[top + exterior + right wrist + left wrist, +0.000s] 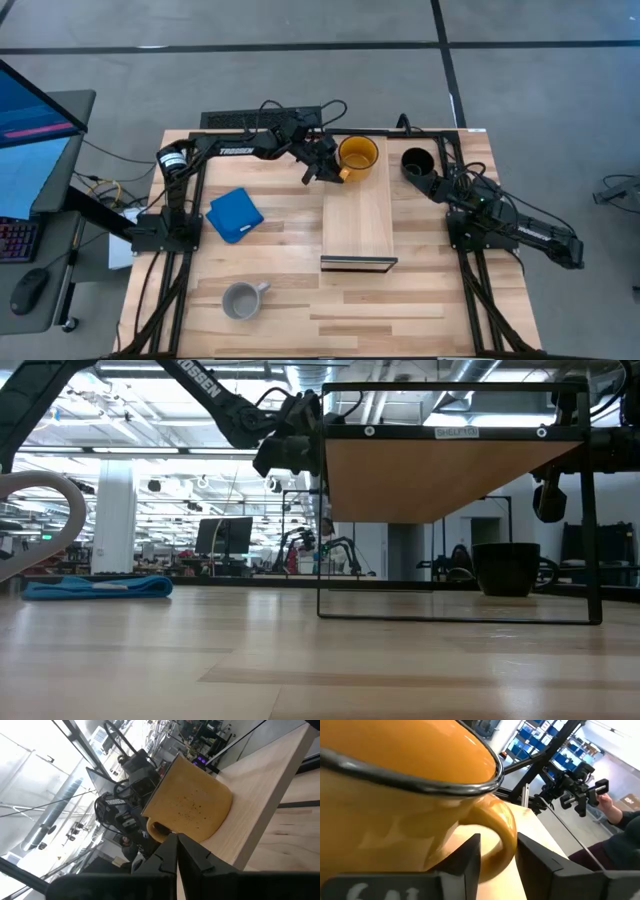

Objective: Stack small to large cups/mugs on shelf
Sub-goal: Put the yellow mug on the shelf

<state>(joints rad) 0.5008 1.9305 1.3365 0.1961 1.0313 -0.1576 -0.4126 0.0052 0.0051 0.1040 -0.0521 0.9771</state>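
The yellow-orange mug (pixel 357 155) stands on the far end of the light-wood shelf (pixel 357 225), its handle toward the table's left. My left gripper (pixel 326 166) is at that handle, shut on it. The glossy black mug (pixel 418 160) rests upright on the table just right of the shelf. Near the table's near edge the light grey mug (pixel 240 299) sits upright. My right gripper (pixel 176 851) waits shut beside the black mug on the right and touches nothing. My left gripper pinches the yellow-orange mug's handle (pixel 506 831) between its two fingers (pixel 470 855), one on each side of the loop. It comes level from the table's left. The mug stands upright with its base on the shelf board (pixel 260 795).
A flat blue square (pixel 235 215) lies on the table left of the shelf. The shelf's dark frame legs (pixel 590 510) stand on the table. A keyboard, a monitor and a mouse sit beyond the table's left edge. A person's hand (pixel 607 802) shows in the room behind.
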